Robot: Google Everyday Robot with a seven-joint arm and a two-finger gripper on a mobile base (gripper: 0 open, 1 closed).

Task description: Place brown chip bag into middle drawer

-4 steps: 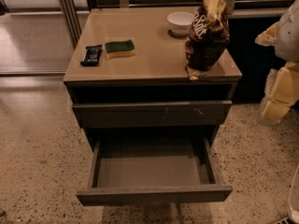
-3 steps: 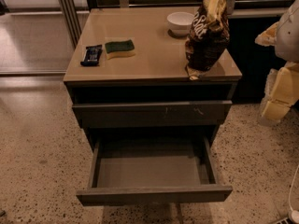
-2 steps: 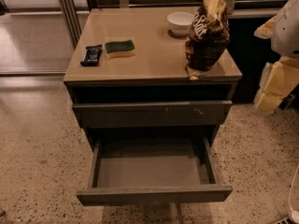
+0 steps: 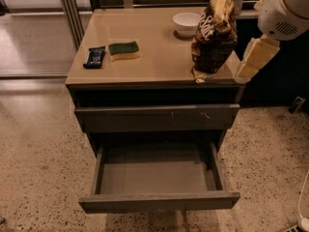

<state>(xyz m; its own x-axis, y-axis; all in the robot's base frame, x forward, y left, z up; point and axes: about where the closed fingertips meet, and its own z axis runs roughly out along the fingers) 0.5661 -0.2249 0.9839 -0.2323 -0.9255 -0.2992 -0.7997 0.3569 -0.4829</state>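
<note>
The brown chip bag (image 4: pixel 215 37) stands upright near the right front corner of the tabletop (image 4: pixel 154 62), in the upper right of the frame. Its long axis is close to vertical, with the cream-yellow top leaning slightly toward the right. The end effector (image 4: pixel 253 59) hangs just to the right of the bag, at about the height of its lower half, on the end of the white arm (image 4: pixel 285 8) coming in from the upper right corner. So the bag lies directly left of the end effector. Whether the two touch I cannot tell, but the end effector is open; nothing shows it to have a grip on the bag.

The middle drawer (image 4: pixel 157 177) is pulled out at lower centre, its grey floor bare, well below and left of the bag. Judging from this, the bag is not yet grasped, and the coming move is a short sideways reach to the left.
</note>
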